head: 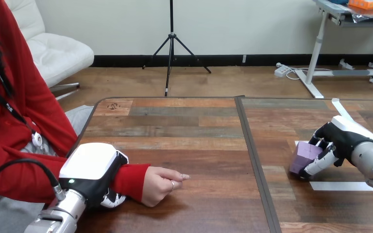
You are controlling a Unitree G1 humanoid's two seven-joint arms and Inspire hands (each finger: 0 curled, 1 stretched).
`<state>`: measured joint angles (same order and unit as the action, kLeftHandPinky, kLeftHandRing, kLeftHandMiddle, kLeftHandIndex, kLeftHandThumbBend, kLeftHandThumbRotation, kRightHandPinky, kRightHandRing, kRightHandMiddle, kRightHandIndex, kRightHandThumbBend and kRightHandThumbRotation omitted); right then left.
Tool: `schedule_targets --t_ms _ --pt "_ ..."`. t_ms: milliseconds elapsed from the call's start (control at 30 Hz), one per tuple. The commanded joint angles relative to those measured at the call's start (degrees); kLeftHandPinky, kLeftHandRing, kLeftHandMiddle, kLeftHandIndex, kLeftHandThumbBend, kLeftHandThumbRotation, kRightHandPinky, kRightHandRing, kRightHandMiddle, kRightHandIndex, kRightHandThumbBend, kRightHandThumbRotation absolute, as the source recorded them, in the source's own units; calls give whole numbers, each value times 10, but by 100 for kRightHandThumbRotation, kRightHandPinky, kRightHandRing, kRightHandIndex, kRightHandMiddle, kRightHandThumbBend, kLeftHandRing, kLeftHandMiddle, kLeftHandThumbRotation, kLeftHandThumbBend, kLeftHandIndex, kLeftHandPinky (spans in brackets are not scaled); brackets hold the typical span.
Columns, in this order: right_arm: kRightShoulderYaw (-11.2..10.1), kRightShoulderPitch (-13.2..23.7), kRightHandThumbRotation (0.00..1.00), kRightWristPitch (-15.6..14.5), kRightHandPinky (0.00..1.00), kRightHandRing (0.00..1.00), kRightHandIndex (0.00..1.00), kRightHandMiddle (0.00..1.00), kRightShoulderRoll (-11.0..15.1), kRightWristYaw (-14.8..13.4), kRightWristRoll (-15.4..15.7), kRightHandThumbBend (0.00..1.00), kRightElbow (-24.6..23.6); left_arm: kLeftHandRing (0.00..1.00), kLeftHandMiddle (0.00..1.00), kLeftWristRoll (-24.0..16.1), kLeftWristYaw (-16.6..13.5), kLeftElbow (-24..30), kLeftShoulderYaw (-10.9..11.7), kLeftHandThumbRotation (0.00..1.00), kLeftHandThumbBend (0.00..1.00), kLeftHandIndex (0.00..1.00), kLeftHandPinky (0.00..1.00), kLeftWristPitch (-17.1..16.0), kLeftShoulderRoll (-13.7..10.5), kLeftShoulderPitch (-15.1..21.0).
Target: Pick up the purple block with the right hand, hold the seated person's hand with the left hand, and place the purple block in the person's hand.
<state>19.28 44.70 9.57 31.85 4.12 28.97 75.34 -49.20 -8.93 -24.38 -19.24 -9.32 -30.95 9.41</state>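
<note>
The purple block [304, 156] sits low at the table's right side, on or just above the wood. My right hand [342, 138] is shut on it, with fingers [320, 164] curled over its far top and the thumb at its near side. At the lower left, my left hand [91, 167] lies over the person's red-sleeved forearm [128, 178]. Its fingers [111, 200] curl round the sleeve from the near side. The person's hand [159, 185] rests on the table as a loose fist, one finger pointing right, knuckles up.
The wooden table [184, 141] has a dark seam [252, 160] running front to back between its two halves. White tape strips lie near the block, one in front [339, 186] and one behind [341, 108]. The person sits at the left edge.
</note>
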Motion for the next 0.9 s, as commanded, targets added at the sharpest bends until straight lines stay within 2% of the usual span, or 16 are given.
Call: schedule_targets --t_ms 0,500,867 --pt "-16 31 0 9 42 47 50 52 -1 -20 -11 72 -24 34 37 24 -2 1 4 0 74 38 29 -8 5 -4" --pt "-23 31 0 24 40 47 49 52 -7 -20 -22 72 -39 36 38 59 -1 69 30 0 75 38 30 -1 3 -25" --pt "-26 34 0 29 37 42 49 48 -14 -15 -29 70 -57 36 39 70 -15 102 49 0 77 39 30 -9 3 -28"
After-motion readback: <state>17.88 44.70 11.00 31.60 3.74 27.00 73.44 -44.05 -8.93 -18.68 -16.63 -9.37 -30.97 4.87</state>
